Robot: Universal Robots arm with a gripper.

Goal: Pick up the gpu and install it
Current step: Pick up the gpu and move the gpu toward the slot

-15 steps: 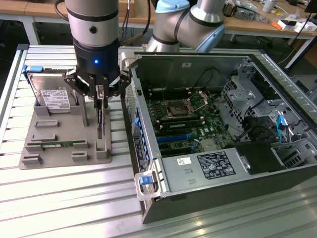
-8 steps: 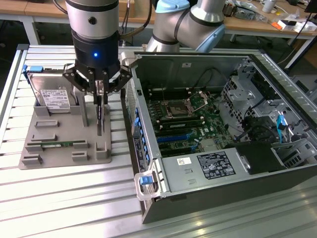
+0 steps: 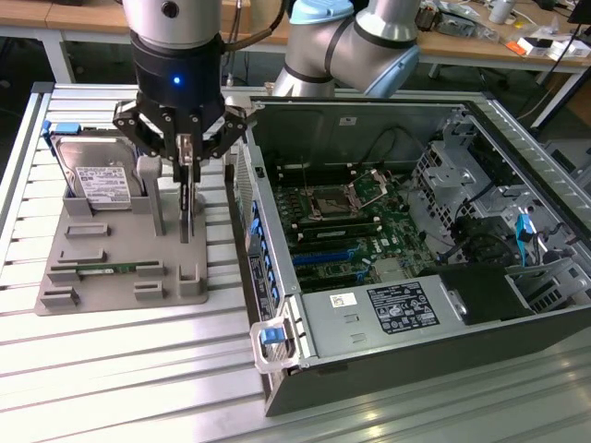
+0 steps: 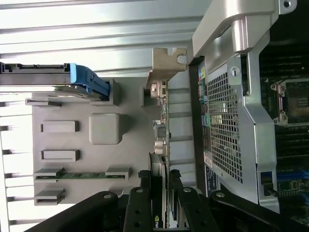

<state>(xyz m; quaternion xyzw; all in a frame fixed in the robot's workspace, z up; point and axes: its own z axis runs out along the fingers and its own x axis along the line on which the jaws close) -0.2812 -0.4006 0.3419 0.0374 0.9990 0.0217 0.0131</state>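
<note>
Black pincer (image 3: pixel 187 164) clamped on slim dark upright gpu card (image 3: pixel 186 208) above grey plastic holder (image 3: pixel 120 245); best lifted further straight up, squarely, keeping silver end bracket (image 4: pixel 166 63) off neighbouring metal computer case (image 4: pixel 224 121).

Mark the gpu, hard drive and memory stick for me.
gpu (image 3: pixel 186 212), exterior view: lower part of the upright card, seen edge-on.
hard drive (image 3: pixel 100 178), exterior view: its white label.
memory stick (image 3: pixel 106 269), exterior view: middle of the green strip.
</note>
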